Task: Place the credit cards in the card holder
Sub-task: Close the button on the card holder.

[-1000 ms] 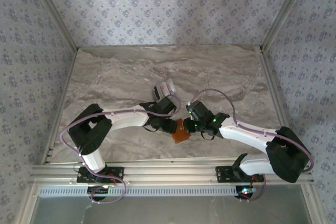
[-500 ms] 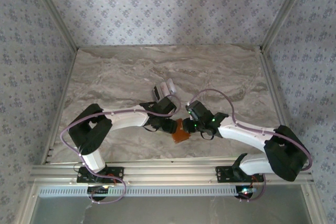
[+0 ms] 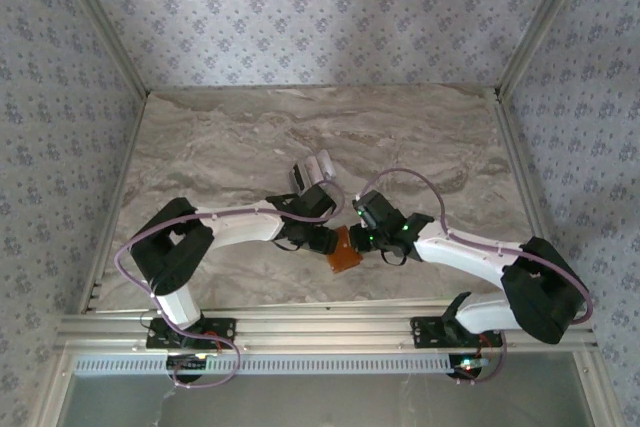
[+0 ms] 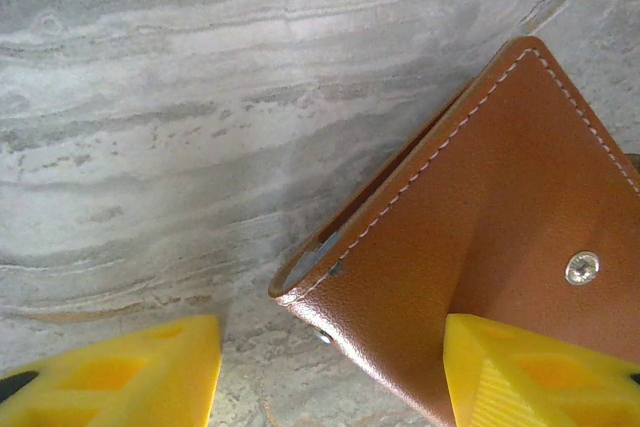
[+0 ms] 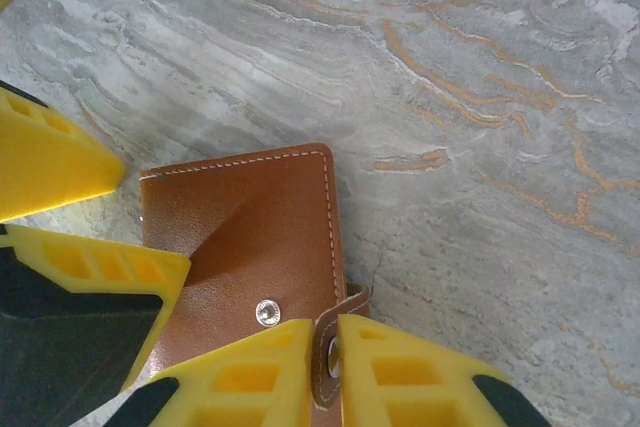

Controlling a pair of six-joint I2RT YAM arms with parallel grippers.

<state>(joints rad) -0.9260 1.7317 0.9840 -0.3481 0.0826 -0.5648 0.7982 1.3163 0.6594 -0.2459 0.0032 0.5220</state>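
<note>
**Item 1. Card holder.** Flat tan-brown leather bifold card holder [image 3: 343, 251] with pale stitching along its edges. It lies on the grey marbled stone-pattern desk [image 3: 230, 137], near the front edge and between the two arm tips. It is folded over, and in the left wrist view [image 4: 500, 197] its flaps gape slightly at one corner. A round silver metal snap stud [image 5: 266, 312] shows on the upper face. A narrow brown leather clasp tab [image 5: 331, 347] projects from the long edge just beside the stud.

**Item 2. Credit cards.** Small cluster of thin white and pale-grey credit cards [image 3: 318, 168] on the desk. They sit beyond the left arm's wrist, apart from the card holder. Too small for finer detail.

**Item 3. Left gripper.** The left gripper [image 4: 330, 377] has yellow fingers [image 4: 110, 372] set well apart. One finger is over bare desk, clear of the leather. The other overlaps the card holder's face; contact cannot be judged.

**Item 4. Right gripper.** The right gripper [image 5: 328, 335] has its yellow fingers [image 5: 420, 377] drawn together and clamped on the clasp tab of the card holder.
</note>
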